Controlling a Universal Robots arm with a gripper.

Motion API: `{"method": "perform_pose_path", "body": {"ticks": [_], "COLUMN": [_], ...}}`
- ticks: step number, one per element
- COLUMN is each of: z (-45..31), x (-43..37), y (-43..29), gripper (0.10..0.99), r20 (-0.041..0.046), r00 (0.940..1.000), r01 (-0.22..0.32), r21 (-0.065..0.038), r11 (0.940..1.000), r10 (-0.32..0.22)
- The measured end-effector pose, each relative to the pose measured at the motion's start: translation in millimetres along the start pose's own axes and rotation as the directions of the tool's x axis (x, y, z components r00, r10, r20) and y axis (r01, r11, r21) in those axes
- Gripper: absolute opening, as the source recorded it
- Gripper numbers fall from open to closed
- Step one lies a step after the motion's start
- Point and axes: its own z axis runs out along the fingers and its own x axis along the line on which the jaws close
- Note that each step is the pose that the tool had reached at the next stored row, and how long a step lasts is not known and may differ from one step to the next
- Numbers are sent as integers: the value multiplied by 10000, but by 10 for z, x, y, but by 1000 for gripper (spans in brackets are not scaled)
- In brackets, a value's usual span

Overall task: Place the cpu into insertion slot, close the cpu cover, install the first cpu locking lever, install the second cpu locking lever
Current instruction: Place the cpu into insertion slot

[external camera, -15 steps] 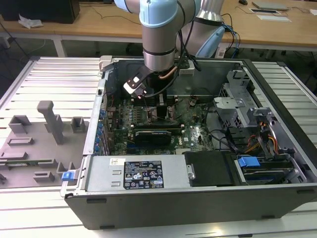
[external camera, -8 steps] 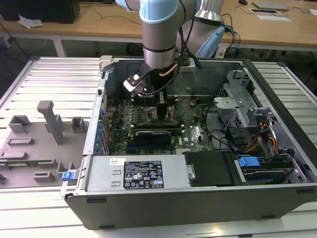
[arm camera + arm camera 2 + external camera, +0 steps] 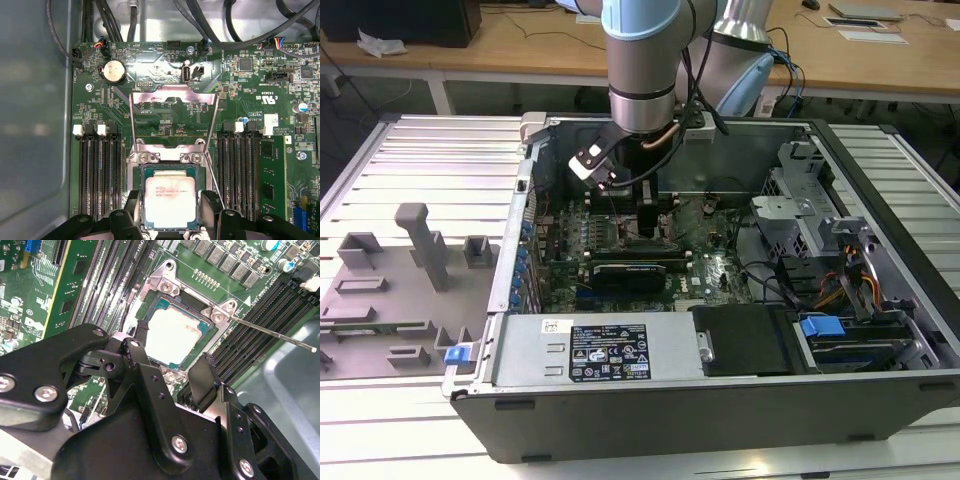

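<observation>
both fingers (image 3: pixel 132 202) of the gripper (image 3: pixel 171 197) are standing apart, flanking the cpu (image 3: pixel 170 207) lying flat directly beneath them.

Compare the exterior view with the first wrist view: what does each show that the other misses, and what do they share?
The exterior view adds the arm reaching down into the open computer case, a grey fixture tray at the exterior view's left, and wooden desks behind. The first wrist view adds the cpu seated in its socket, the cpu cover swung open beyond it, and a round coin battery. Both take in the green motherboard and the gripper, its jaws open either side of the cpu.
</observation>
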Motion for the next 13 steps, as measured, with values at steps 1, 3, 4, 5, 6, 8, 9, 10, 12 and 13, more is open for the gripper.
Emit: {"method": "perform_pose_path", "body": {"ticks": [1, 3, 4, 5, 6, 8, 9, 10, 12, 13], "z": [0, -1, -1, -1, -2, -2, -2, -2, -3, -3], "x": [0, 0, 0, 0, 0, 0, 0, 0, 0, 0], "y": [0, 0, 0, 0, 0, 0, 0, 0, 0, 0], "gripper": [600, 600, 600, 600, 600, 518, 455, 396, 212, 153], "r20": [-1, 2, 1, 1, 2, 2, 1, 2, 2, 2], "r00": [10000, 10000, 10000, 10000, 10000, 10000, 10000, 10000, 10000, 10000], "r01": [-1, 0, 0, 0, 0, 0, 0, 0, 0, 0], "r21": [0, 1, 1, 1, 1, 0, 1, 1, 1, 2], "r11": [10000, 10000, 10000, 10000, 10000, 10000, 10000, 10000, 10000, 10000], "r10": [1, 0, 0, 0, 0, 0, 0, 0, 0, 0]}}
